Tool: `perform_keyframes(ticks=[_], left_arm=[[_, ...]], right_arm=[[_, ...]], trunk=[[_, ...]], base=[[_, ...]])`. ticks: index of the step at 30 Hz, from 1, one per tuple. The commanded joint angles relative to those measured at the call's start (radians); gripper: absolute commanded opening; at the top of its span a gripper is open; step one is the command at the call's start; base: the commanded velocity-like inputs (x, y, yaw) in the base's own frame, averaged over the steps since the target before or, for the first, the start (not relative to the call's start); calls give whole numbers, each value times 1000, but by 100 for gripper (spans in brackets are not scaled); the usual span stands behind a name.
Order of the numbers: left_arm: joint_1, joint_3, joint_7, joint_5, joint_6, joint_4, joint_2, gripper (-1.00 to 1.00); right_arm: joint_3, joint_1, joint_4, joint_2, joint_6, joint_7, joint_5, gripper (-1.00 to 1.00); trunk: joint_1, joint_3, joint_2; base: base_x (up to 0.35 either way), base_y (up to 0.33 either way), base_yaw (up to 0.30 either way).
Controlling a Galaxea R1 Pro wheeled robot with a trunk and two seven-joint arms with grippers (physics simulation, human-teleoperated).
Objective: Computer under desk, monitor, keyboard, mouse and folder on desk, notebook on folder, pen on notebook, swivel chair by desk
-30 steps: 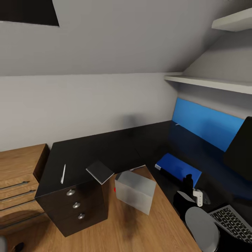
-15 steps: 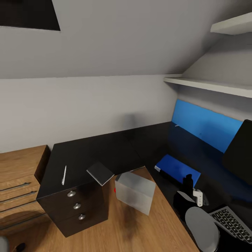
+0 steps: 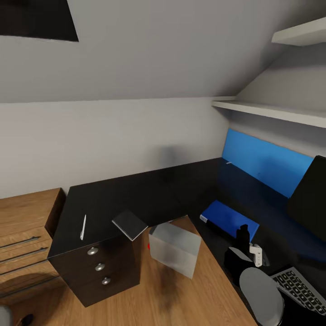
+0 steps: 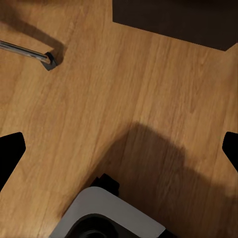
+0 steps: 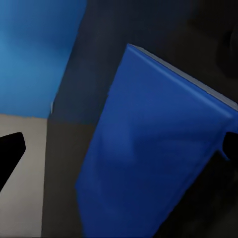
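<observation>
On the black desk (image 3: 136,194) lie the pale pen (image 3: 82,226), the dark notebook (image 3: 130,224) at the desk's edge, and the blue folder (image 3: 228,218). The monitor (image 3: 310,199) stands at the far right, the keyboard (image 3: 299,290) in front of it. The grey computer (image 3: 174,248) sits on the floor by the desk's inner corner. My right gripper (image 3: 244,234) hangs open over the folder's (image 5: 148,148) near end, nothing between its fingers (image 5: 10,153). My left gripper (image 4: 119,151) is open above bare floor, near a chrome leg and caster of the swivel chair (image 4: 29,52).
A dark drawer unit (image 3: 102,267) stands under the desk's left end, beside a light-wood dresser (image 3: 22,235). A long blue wall panel (image 3: 267,160) and white shelves (image 3: 271,108) lie behind the desk. Wood floor (image 3: 172,294) spreads in front of me.
The whole picture has shifted slightly, so the camera moved. Nothing on the desk has moved, and my right gripper stays over the folder.
</observation>
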Motion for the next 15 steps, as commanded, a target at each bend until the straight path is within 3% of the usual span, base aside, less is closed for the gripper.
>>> perform_keyframes(ticks=[1,4,8,12,15], left_arm=[[0,-1,1,10,-3,0,0,100],[0,-1,1,10,-3,0,0,100],[0,-1,1,10,-3,1,0,100],[0,-2,1,9,-3,1,-1,100],[0,-3,1,9,-3,2,-1,100]], right_arm=[[6,-1,0,1,-1,8,-3,100],[22,-1,-1,2,0,7,16,100],[82,-1,-1,5,1,5,59,100],[159,-1,-2,14,9,3,73,100],[248,-2,-5,31,35,-4,77,100]], trunk=[[0,-1,-1],[0,-1,-1],[0,-1,-1],[0,-1,-1],[0,-1,-1]], base=[[0,0,0],[0,0,0],[0,0,0],[0,0,0],[0,0,0]])
